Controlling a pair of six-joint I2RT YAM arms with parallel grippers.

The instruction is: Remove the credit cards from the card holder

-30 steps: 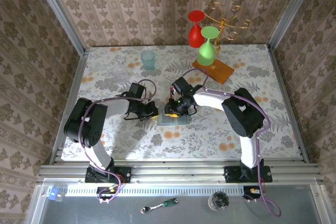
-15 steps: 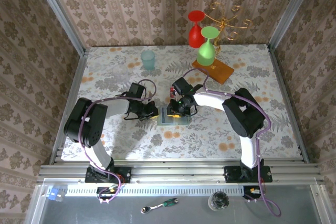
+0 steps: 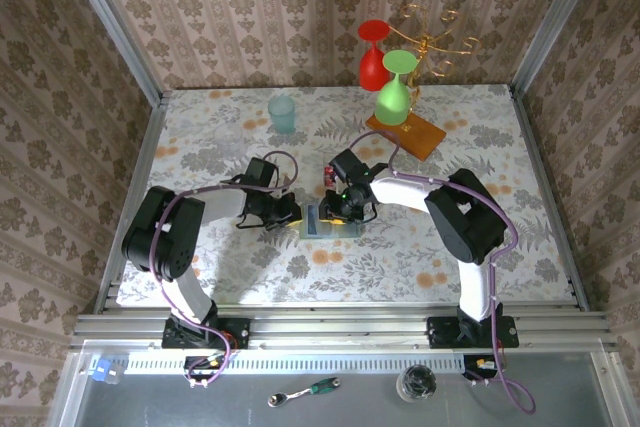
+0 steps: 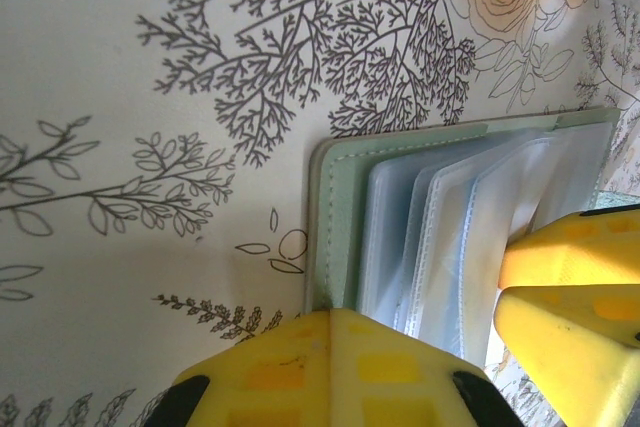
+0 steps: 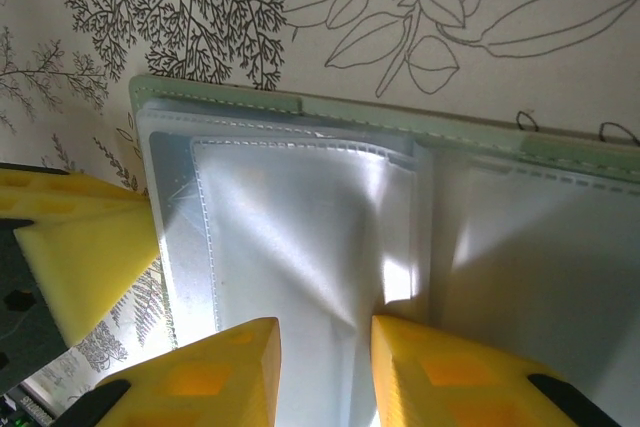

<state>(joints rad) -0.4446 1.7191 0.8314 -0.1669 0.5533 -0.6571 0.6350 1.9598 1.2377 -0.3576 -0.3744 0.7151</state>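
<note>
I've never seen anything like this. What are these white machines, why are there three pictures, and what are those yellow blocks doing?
The white machines are two robot arms, a left arm and a right arm, bolted at the near edge of the table. One picture looks down from above. The other two come from small cameras on each wrist, so the yellow blocks are each claw's fingers seen close up. On the flowered table lies a grey-green card holder, opened to its clear sleeves. The left claw is shut, pinching the holder's edge. The right claw is partly open, with its fingers over the sleeves. Further back stand a teal cup and a wooden slab, with a red glass and a green glass above it.
</note>
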